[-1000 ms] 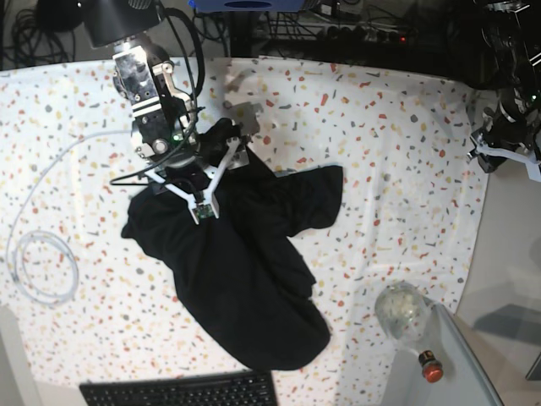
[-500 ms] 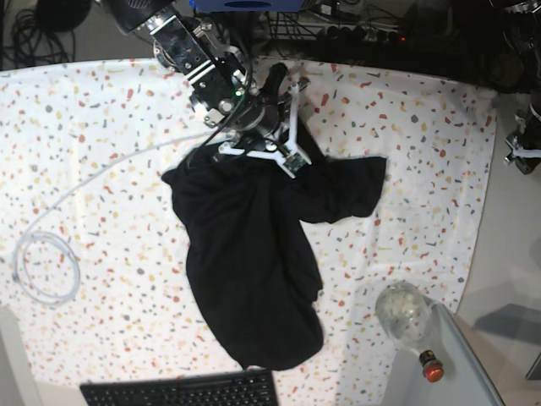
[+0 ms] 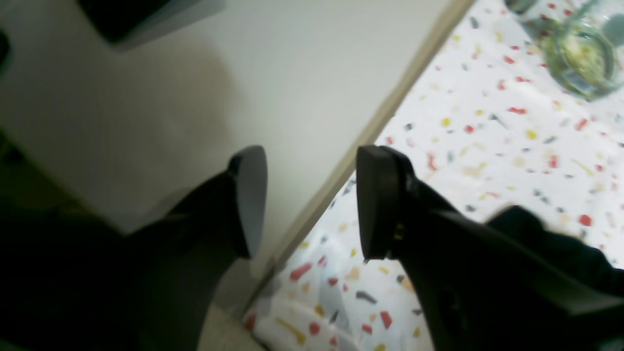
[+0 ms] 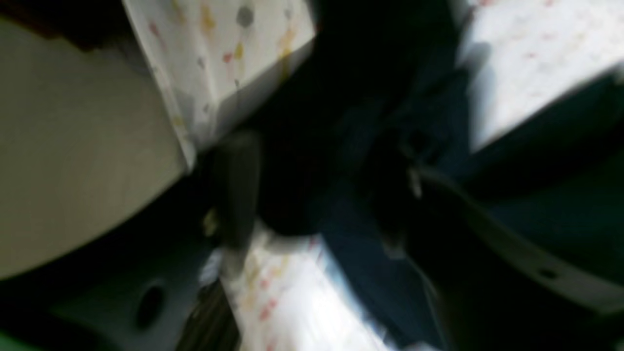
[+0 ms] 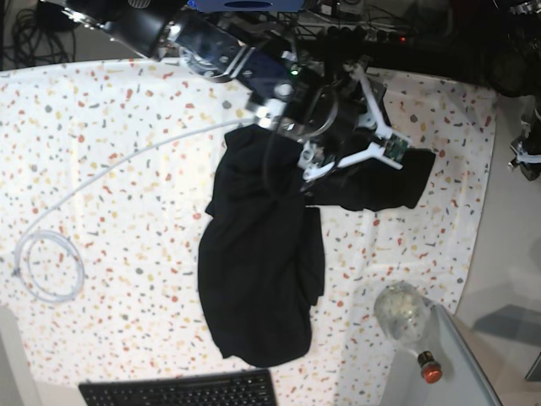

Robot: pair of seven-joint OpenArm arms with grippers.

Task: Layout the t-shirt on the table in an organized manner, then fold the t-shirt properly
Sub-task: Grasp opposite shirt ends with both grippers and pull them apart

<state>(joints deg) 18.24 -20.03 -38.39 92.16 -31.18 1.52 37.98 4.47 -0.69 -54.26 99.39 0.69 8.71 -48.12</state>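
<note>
The black t-shirt (image 5: 262,271) lies crumpled on the flecked table (image 5: 101,127), stretched from near the front edge up to the back right, with one sleeve (image 5: 404,179) spread to the right. My right gripper (image 5: 347,139) reaches across the back of the table and is opening over the t-shirt's upper part. In the blurred right wrist view, black cloth (image 4: 302,146) fills the gap between the fingers (image 4: 234,190). My left gripper (image 5: 526,156) hangs beyond the table's right edge. In its wrist view it (image 3: 312,202) is open and empty over the table edge (image 3: 370,131).
A white cable coil (image 5: 46,266) lies at the left. A black keyboard (image 5: 182,391) sits at the front edge. A glass jar (image 5: 401,309), also in the left wrist view (image 3: 580,53), stands at the front right beside a red-capped bottle (image 5: 431,365). Cables crowd the back.
My right arm has swung far to the right along the back of the table, dragging the t-shirt's top with it. The shirt now lies further right. The left gripper has moved up and to the right.
</note>
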